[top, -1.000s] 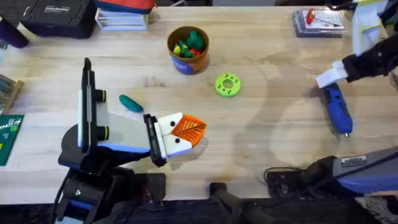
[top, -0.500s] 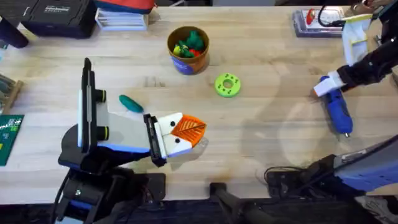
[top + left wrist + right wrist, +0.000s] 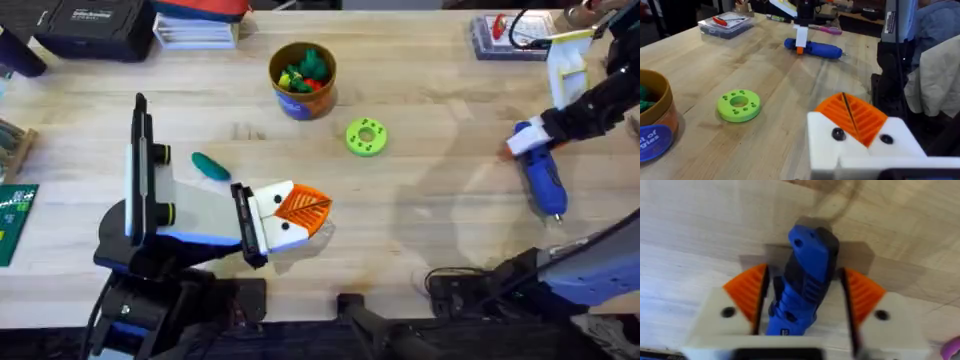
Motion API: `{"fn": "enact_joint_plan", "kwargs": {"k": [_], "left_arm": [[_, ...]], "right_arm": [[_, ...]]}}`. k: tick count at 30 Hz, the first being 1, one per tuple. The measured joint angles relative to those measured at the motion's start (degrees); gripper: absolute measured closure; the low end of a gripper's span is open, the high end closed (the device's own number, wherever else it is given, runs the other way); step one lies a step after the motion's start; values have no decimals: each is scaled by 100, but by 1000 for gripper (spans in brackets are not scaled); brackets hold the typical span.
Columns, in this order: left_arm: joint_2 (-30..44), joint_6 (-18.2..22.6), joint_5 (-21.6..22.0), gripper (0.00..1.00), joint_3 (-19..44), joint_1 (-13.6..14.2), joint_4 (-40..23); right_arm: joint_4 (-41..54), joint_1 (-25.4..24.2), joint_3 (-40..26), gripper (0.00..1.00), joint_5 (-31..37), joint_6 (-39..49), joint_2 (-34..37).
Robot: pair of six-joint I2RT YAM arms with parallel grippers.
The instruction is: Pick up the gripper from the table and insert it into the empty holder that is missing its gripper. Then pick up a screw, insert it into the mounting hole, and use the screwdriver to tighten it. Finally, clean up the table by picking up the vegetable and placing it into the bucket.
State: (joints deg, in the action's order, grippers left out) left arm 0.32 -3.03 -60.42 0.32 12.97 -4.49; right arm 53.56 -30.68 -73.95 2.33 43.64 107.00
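We see a wide stretch of bare wood on the tabletop point(image 3: 440, 215) between the two arms, with clutter along the far edge: a dark case point(image 3: 92, 27) at the far left, a clear box point(image 3: 510, 36) at the far right. The near edge in front of the arm bases is free of loose items.

Our right hand point(image 3: 527, 138) is down at the right side of the tabletop, over the back end of the screwdriver point(image 3: 541, 176). In the right wrist view its two orange pads point(image 3: 746, 292) stand on either side of the blue body, spread and with a sliver of gap on each side, so we read it as straddling the tool rather than clamped on it. The screwdriver is bright blue and stubby, lying flat with its narrow tip toward the near edge.

Our left hand point(image 3: 290, 215) rests low at the near left; its fingers meet with nothing between them.

The vegetable point(image 3: 211, 166), teal and pointed, lies just beyond the left arm. The bucket point(image 3: 302, 80) stands toward the far middle with toys inside, and a lime-green ring point(image 3: 366, 137) lies between it and the open wood.
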Motion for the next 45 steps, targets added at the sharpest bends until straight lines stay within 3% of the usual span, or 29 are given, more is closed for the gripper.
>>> {"fn": "enact_joint_plan", "kwargs": {"k": [5,6,19,28,35,45], "left_arm": [[0,1,1,996,0,0,0],[-2,0,2,996,0,0,0],[0,2,2,996,0,0,0],[-1,1,0,996,0,1,0],[0,0,0,996,0,0,0],[-2,0,0,996,0,0,0]], "right_arm": [[-9,0,20,930,-22,49,10],[-3,0,24,971,-40,7,21],[-213,0,89,974,-46,-414,-187],[-463,2,105,974,-84,-1216,-1674],[-474,78,105,974,-577,-1820,-2899],[-755,835,457,974,-911,-2434,-4355]]}}
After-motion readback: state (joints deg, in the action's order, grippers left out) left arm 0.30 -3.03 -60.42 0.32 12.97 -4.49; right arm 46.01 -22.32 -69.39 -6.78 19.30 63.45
